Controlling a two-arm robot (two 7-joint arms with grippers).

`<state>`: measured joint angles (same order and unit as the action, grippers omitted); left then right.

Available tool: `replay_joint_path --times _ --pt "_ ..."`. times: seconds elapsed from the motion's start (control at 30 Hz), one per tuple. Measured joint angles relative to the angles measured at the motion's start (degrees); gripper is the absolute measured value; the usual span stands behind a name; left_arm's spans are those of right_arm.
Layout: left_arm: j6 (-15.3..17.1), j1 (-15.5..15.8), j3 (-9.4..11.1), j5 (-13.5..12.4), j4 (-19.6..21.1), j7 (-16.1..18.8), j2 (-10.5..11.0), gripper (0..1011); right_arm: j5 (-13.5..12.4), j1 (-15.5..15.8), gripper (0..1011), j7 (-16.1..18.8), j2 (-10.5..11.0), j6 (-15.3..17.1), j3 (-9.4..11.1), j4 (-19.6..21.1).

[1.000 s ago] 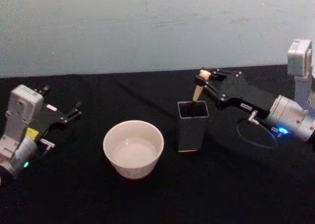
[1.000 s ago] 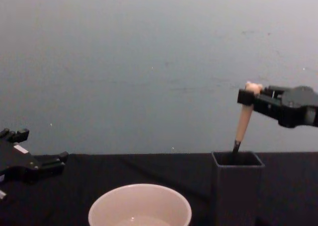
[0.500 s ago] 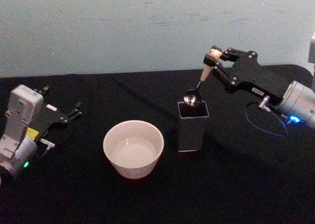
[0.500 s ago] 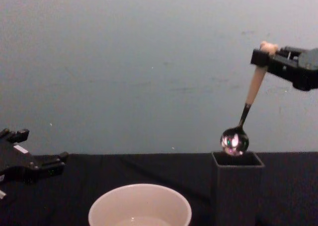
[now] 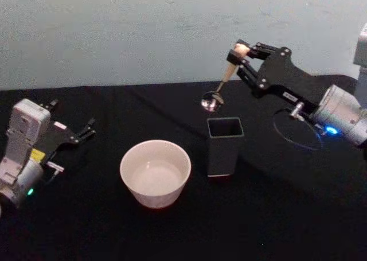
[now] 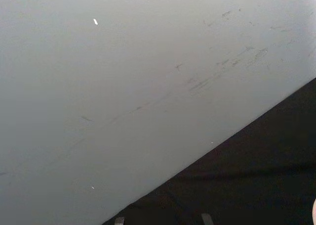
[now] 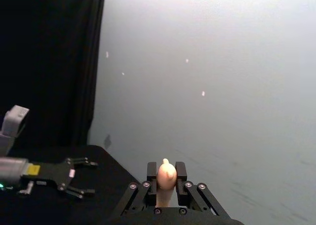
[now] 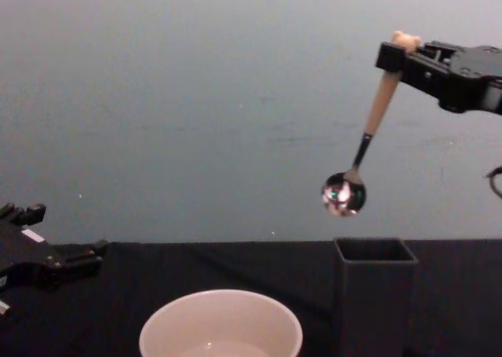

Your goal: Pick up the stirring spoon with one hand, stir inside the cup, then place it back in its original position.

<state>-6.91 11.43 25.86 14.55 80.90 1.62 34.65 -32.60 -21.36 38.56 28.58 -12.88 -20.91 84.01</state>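
Observation:
My right gripper (image 5: 239,52) is shut on the peach handle of the stirring spoon (image 5: 221,85), just under its bear head. The spoon (image 8: 369,129) hangs in the air, its shiny bowl above and slightly left of the dark grey square holder (image 5: 223,145). In the right wrist view the handle's top (image 7: 166,175) sits pinched between the fingers of the right gripper (image 7: 166,181). The cream-white cup (image 5: 155,172) stands on the black table, left of the holder; its rim (image 8: 220,324) appears low in the chest view. My left gripper (image 5: 86,130) rests open at the far left.
A black cloth covers the table (image 5: 275,215), and a pale wall stands behind it. A thin cable loop (image 5: 298,132) hangs from my right arm. Free cloth lies between the left gripper (image 8: 74,259) and the cup.
The right gripper has lifted the spoon out of the holder, raised it, then carried it a little leftward toward the cup. The left arm has stayed still.

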Motion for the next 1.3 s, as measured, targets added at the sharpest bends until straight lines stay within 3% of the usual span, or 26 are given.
replay_joint_path --times 0.27,0.5,0.83,1.03,1.3 --pt "0.00 0.00 0.00 0.00 0.00 0.00 0.00 1001 0.43 -2.37 216 2.18 -2.50 -0.14 -3.14 -1.96" --pt "0.00 0.00 0.00 0.00 0.00 0.00 0.00 1001 2.50 -4.33 216 4.39 -4.50 -0.19 -7.52 -4.25" --pt "0.00 0.00 0.00 0.00 0.00 0.00 0.00 1001 5.17 -6.04 216 5.75 -6.52 -1.39 -11.66 -8.33" --pt "0.00 0.00 0.00 0.00 0.00 0.00 0.00 1001 7.79 -6.83 216 6.07 -7.96 -4.07 -13.37 -11.79" --pt "0.00 0.00 0.00 0.00 0.00 0.00 0.00 1001 9.22 -7.11 216 6.55 -9.05 -5.34 -14.34 -14.64"
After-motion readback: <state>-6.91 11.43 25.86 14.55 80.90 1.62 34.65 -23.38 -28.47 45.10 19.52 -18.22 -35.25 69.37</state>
